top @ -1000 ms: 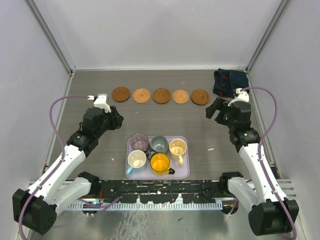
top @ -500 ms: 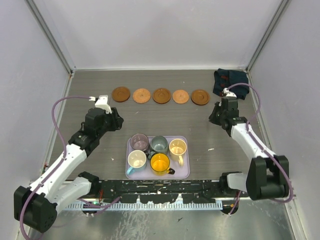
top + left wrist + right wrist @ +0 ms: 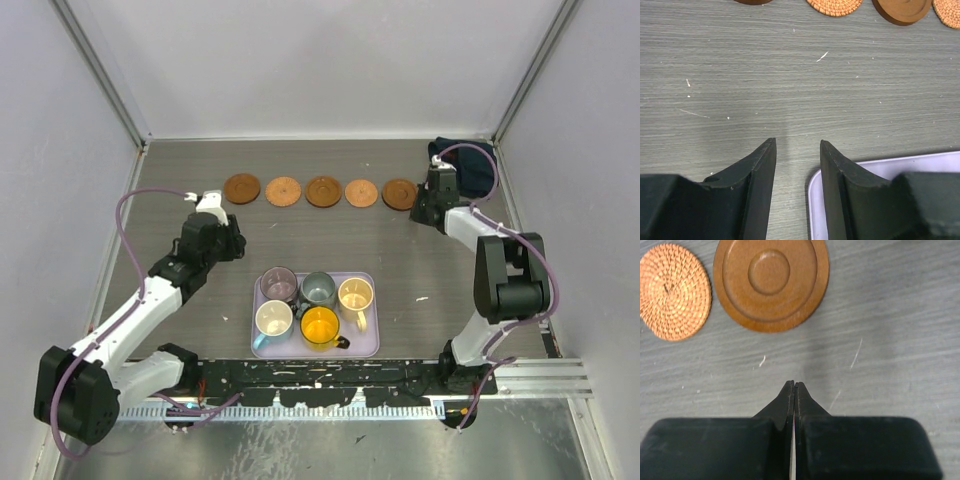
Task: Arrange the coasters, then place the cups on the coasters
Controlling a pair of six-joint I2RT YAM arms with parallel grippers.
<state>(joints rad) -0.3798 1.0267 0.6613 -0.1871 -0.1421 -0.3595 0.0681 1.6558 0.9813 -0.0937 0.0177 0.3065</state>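
Note:
Several round brown coasters lie in a row at the back, from the leftmost (image 3: pixel 241 188) to the rightmost dark one (image 3: pixel 400 193). Several cups stand on the lavender tray (image 3: pixel 370 345): purple (image 3: pixel 278 285), grey-teal (image 3: pixel 318 289), cream-beige (image 3: pixel 355 294), cream-and-blue (image 3: pixel 273 319) and yellow-orange (image 3: pixel 320 325). My left gripper (image 3: pixel 232 243) (image 3: pixel 797 142) hangs open and empty over bare table by the tray's corner (image 3: pixel 812 200). My right gripper (image 3: pixel 418 206) (image 3: pixel 794 385) is shut on nothing, just short of the dark ringed coaster (image 3: pixel 771 282), with a woven coaster (image 3: pixel 674 290) to its left.
A dark blue cloth (image 3: pixel 470 165) lies in the back right corner, partly behind the right arm. Grey walls enclose the table on three sides. In the left wrist view, a woven coaster (image 3: pixel 835 5) and a dark one (image 3: pixel 902 7) show far ahead.
The right arm has swung toward the back, next to the rightmost coaster, and its jaws have shut. The left arm shifted only slightly.

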